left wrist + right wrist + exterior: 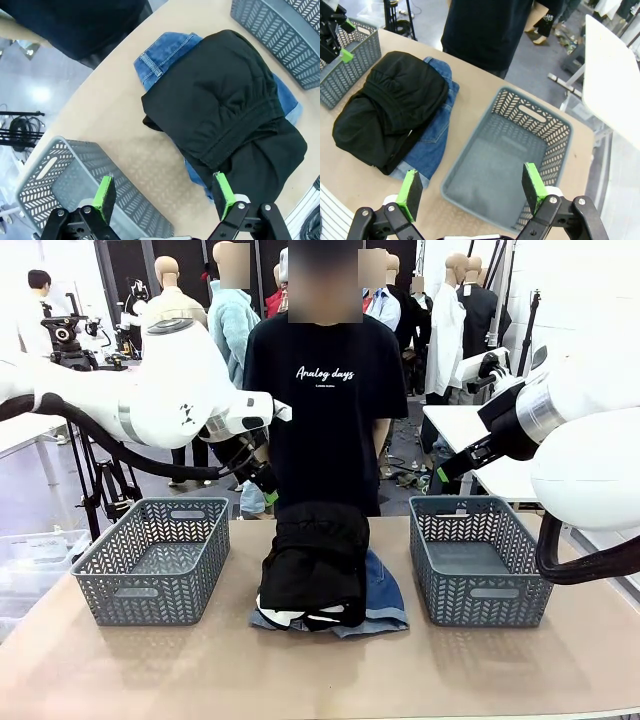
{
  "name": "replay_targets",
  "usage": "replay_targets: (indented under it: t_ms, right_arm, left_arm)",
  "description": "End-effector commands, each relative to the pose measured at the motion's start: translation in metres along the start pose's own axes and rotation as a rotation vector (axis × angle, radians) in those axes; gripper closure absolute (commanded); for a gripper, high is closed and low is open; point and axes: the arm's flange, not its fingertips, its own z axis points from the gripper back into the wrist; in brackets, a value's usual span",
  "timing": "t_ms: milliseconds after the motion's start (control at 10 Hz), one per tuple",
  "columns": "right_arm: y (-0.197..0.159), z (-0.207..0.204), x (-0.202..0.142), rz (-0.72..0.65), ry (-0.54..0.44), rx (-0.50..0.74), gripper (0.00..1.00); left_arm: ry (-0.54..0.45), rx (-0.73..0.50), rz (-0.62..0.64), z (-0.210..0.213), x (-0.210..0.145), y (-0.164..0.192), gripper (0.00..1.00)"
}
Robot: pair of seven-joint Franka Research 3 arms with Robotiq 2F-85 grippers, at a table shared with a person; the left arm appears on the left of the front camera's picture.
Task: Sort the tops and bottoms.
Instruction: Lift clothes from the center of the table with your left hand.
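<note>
One table carries everything. On it, the left basket stands at 9 o'clock of the central pile and the right basket at 3 o'clock, both unfilled. In the pile, the black tops lie folded over the denim bottoms, which show at the 3 and 6 o'clock edges. Near the pile's 11 o'clock corner hangs the left pincer, jaws fully apart, holding nothing. Above the right basket, the right pincer is equally wide and unladen. Recommended: pinch only the uppermost black fold near its edge, then lift clear before traversing so the denim is not dragged.
</note>
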Motion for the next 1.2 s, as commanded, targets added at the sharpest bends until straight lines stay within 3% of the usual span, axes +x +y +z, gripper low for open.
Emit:
replay_targets:
  t_ms: [0,200,400,600,800,1100]
  right_arm:
    - [0.001,-0.001,0.000,0.006,-0.005,-0.001,0.00]
    - [0.001,-0.001,0.000,0.006,-0.005,-0.001,0.00]
    - [0.001,-0.001,0.000,0.006,-0.005,-0.001,0.00]
    - [0.001,-0.001,0.000,0.006,-0.005,-0.001,0.00]
    - [0.001,-0.001,0.000,0.006,-0.005,-0.001,0.00]
    - [0.001,-0.001,0.000,0.006,-0.005,-0.001,0.00]
  left_arm:
    - [-0.019,0.001,0.007,0.008,-0.016,0.000,0.00]
    - [0.000,0.002,0.004,0.003,-0.003,0.000,0.00]
    - [-0.047,-0.017,-0.010,0.004,0.039,-0.014,0.00]
    - [-0.002,-0.061,0.000,-0.018,0.073,-0.019,0.00]
    - [0.045,-0.059,0.072,-0.057,0.079,-0.014,0.00]
    - [0.080,-0.060,0.130,-0.083,0.084,-0.011,0.00]
